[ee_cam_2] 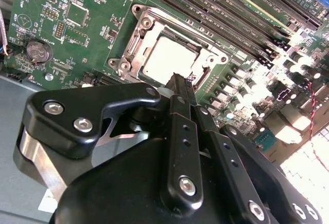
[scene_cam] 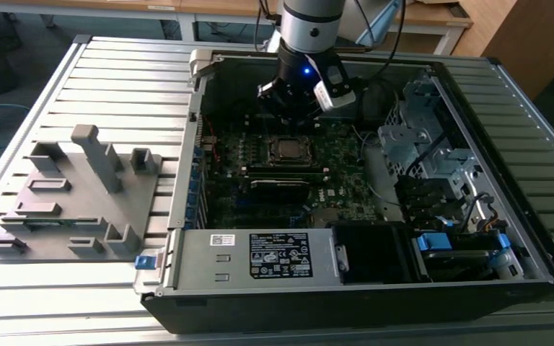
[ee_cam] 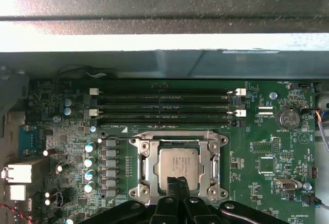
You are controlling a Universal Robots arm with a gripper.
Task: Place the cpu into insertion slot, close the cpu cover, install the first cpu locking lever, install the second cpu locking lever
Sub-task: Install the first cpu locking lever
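Claw [scene_cam: 293,119] poised over the seated cpu [scene_cam: 285,150]

Exterior view: the claw hangs just above the cpu inside the case [scene_cam: 508,216]. Second wrist view: its fingers [ee_cam_2: 181,111] meet, narrow and empty, tips by the cpu [ee_cam_2: 165,57]. First wrist view: one cpu [ee_cam: 177,166], one insertion slot [ee_cam: 153,154]. My guess: a downward nudge could skew the cpu.

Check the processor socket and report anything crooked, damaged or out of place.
Nothing stands out. The small square silver-grey chip lies flat and square within the silver metal frame plate on the green motherboard. The black tool is at the chip's edge, tips together. No bent or loose parts visible.
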